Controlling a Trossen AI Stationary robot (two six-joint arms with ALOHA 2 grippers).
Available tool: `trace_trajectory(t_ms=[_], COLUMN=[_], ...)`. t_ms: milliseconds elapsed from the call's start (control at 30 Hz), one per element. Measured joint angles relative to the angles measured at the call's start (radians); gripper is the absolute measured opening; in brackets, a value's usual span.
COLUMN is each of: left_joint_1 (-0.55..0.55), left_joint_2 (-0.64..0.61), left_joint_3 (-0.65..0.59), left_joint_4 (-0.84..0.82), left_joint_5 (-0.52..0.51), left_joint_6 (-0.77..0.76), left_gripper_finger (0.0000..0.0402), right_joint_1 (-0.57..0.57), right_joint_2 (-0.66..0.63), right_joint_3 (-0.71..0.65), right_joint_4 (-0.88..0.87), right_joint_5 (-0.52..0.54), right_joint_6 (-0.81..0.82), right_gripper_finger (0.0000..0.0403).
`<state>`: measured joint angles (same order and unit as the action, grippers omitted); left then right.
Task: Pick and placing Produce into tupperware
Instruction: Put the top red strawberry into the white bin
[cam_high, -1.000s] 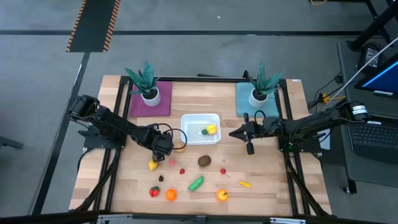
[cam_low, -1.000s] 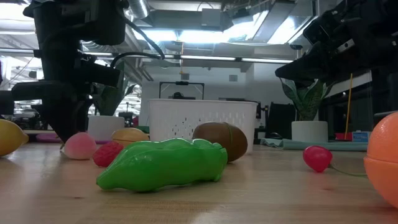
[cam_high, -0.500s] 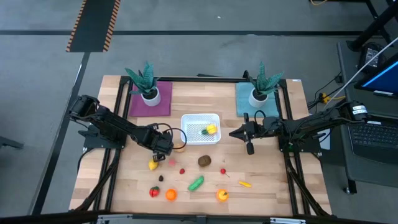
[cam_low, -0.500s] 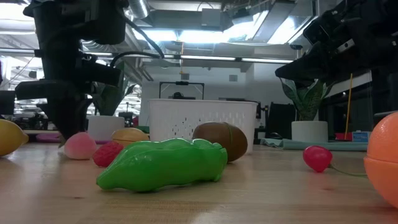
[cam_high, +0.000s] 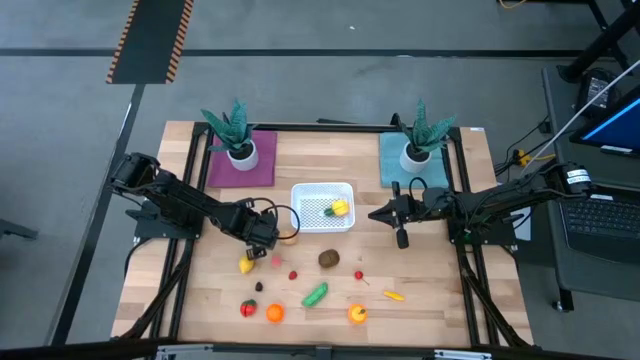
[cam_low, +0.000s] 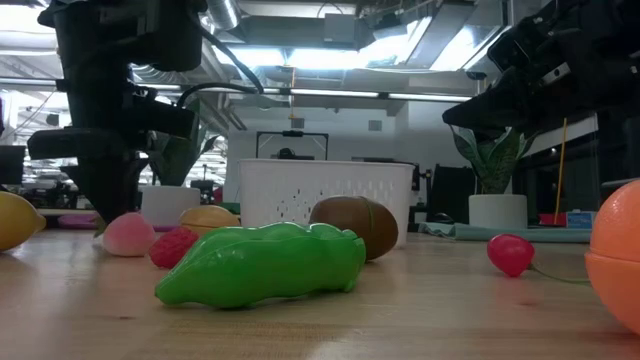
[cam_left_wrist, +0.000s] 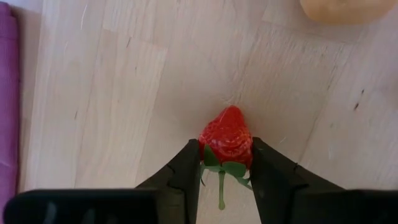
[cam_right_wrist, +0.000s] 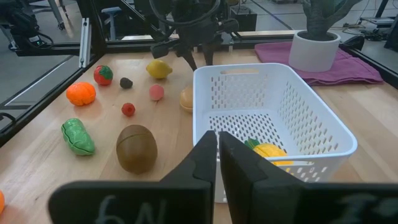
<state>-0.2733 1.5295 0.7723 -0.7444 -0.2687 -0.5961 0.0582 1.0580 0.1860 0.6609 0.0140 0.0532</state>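
In the left wrist view a red strawberry (cam_left_wrist: 227, 138) with green leaves lies on the wooden table between the fingers of my left gripper (cam_left_wrist: 227, 171), which is shut on it. From above, that gripper (cam_high: 262, 245) stands just left of the white tupperware (cam_high: 322, 206) and hides the strawberry. The tupperware holds a yellow piece (cam_high: 340, 208). More produce lies nearer: a lemon (cam_high: 247, 265), a brown piece (cam_high: 328, 259), a green piece (cam_high: 316, 294) and an orange (cam_high: 274, 312). My right gripper (cam_high: 375, 212) hovers shut, to the right of the tupperware. My left gripper pinches the strawberry between its two fingers at its leafy end (cam_left_wrist: 219, 160), one finger (cam_left_wrist: 186, 171) on each side. The fingers come steeply from above. The strawberry's red tip points away from the gripper, and it seems to rest on the table.
Two potted plants stand at the back on a purple mat (cam_high: 242, 160) and a teal mat (cam_high: 405, 160). A tan piece (cam_left_wrist: 339, 9) lies close to the strawberry. Small red pieces (cam_high: 359, 275) and a pink one (cam_high: 277, 261) are scattered over the near half.
My left gripper has stayed in place over the strawberry, and in the low view its fingers have drawn closer together. The right arm and the produce on the table have kept still.
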Motion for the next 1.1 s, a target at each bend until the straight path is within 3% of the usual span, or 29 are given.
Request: trace_trajectory(t_ms=[200, 433, 800, 933, 1100], left_joint_1=[0.000, 0.000, -0.002, -0.004, -0.005], left_joint_2=[-0.028, -0.144, -0.385, -0.465, -0.568], left_joint_3=[-0.001, -0.001, -0.016, -0.094, -0.260], left_joint_4=[-0.010, -0.008, 0.010, 0.087, 0.373], left_joint_5=[0.033, 0.028, -0.084, -0.107, -0.112], left_joint_6=[0.003, 0.005, 0.083, 0.085, 0.161], left_gripper_finger=[0.0103, 0.0103, 0.0103, 0.0103, 0.0103], right_joint_1=[0.000, 0.000, 0.000, 0.000, 0.000], right_joint_2=[0.000, 0.000, 0.000, 0.000, 0.000], right_joint_3=[0.000, 0.000, 0.000, 0.000, 0.000], right_joint_4=[0.000, -0.001, -0.001, -0.002, -0.002], right_joint_5=[0.000, 0.000, 0.000, 0.000, 0.000], right_joint_6=[0.000, 0.023, 0.021, 0.021, 0.019], right_gripper_finger=[0.0023, 0.0023, 0.0023, 0.0023, 0.0023])
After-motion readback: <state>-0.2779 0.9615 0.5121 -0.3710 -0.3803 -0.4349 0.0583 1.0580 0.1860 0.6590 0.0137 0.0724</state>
